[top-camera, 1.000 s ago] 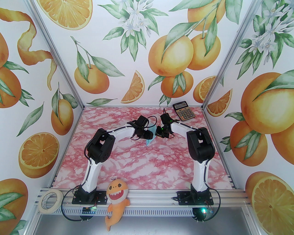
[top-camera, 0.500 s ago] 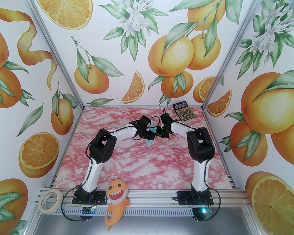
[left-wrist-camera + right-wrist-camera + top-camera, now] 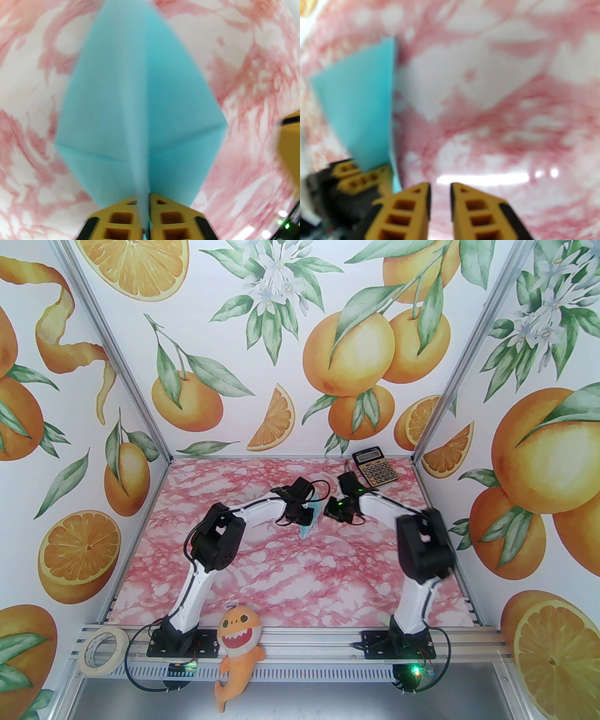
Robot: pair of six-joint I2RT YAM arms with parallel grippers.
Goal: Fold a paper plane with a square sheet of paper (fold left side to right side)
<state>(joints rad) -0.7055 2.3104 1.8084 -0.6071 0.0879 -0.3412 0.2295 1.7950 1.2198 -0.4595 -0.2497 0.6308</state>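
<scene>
The left gripper is pressed together on the paper, pinching its centre crease at one end. The two flaps slope away to either side. The paper's far tip is cut off by the top edge of the left wrist view, and the yellow fingers are cut off by the bottom edge. A blurred yellow shape at the right edge of that view is too cropped to name.

From above, the paper sits toward the back of the middle of the surface. The left gripper hides most of it — a pale blue sliver and a pointed end toward the near side stick out. Whether the paper touches the surface or hangs just over it cannot be told.

The right gripper has its fingers slightly parted, with a narrow gap and nothing between them. It is over bare surface just to the right of the paper. Its wrist view is soft throughout, and the right arm is smeared in the top view.

A calculator lies at the back right — well apart from the paper. A plush toy and a tape roll sit on the near rail.
</scene>
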